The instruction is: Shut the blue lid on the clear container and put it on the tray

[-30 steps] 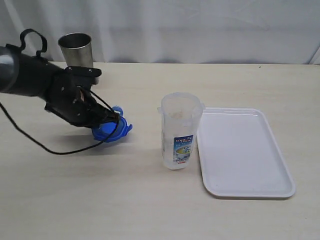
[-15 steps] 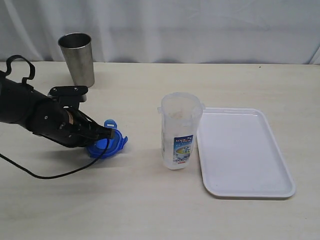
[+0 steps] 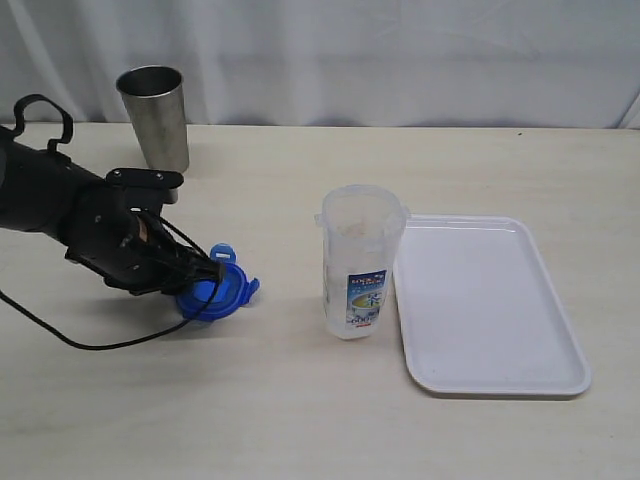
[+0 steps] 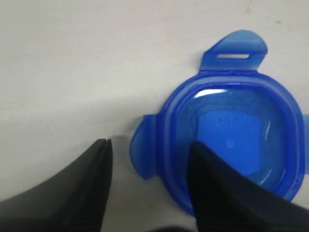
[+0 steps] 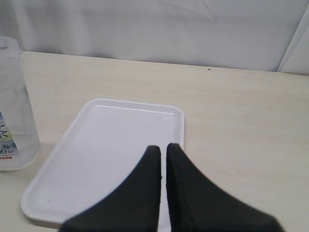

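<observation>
**Grip on blue lid (image 3: 215, 293) not yet made**

Flat on the table (image 3: 300, 420) toward its left edge, the blue lid lay in front of the steel cup (image 3: 155, 115). It was well apart from the clear container (image 3: 360, 262), which stood uncapped near the table's middle, just beside the left rim of the tray (image 3: 490, 300).

The left gripper (image 4: 150, 145) hung low over the lid with jaws spread, one finger above the lid's hollow and the other over bare table outside a side flap. Nothing was pinched. The right gripper (image 5: 163, 152) hovered short of the tray on its near side, fingers pressed together and empty.

The step in hand appeared to be taking up the lid. The jaws would do best to close squarely across the rim, clear of the flaps. That would let the lid ride level and sit square on the container's mouth before being pressed home.

The count was one lid, one container, one tray, one cup and two grippers.
</observation>
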{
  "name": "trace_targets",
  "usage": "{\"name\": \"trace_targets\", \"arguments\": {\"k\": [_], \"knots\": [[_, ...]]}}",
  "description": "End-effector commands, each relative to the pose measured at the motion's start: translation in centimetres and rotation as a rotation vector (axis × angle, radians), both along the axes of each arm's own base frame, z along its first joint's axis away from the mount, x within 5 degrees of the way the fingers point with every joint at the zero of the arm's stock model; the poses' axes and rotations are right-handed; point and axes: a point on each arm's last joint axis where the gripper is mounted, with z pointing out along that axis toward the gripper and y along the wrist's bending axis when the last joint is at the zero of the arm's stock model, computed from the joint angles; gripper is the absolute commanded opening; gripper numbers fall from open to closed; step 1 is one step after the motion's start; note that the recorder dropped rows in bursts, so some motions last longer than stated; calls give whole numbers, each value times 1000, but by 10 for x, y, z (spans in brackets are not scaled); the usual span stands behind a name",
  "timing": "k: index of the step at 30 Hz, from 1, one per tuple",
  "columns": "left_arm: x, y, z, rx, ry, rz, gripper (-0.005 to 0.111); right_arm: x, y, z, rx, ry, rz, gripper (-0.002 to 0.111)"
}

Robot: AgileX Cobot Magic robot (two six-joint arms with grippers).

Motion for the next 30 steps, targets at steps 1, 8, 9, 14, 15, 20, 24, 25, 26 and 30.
{"name": "trace_targets", "arguments": {"k": [1,8,9,14,15,20,24,25,26,30], "knots": [[7,-2,10,11,-35,-30,46,0,0,1,-4,-15,-1,4],[19,16,22,81,39,-10,46,0,0,1,-4,-15,-1,4],[19,20,22,89,54,-10,46,0,0,1,-4,-15,-1,4],[21,32,20,49,94,-39,46,0,0,1,-4,-15,-1,4],[21,31,20,24,97,-53,46,0,0,1,-4,-15,-1,4],[24,28,22,-99,79,-105,46,0,0,1,-4,-15,-1,4],[24,22,24,-145,54,-169,46,0,0,1,-4,-15,-1,4],[25,22,24,-151,47,-170,46,0,0,1,-4,-15,-1,4],[26,22,24,-150,37,-165,45,0,0,1,-4,-15,-1,4],[27,23,21,-131,30,-174,44,0,0,1,-4,-15,-1,4]]}}
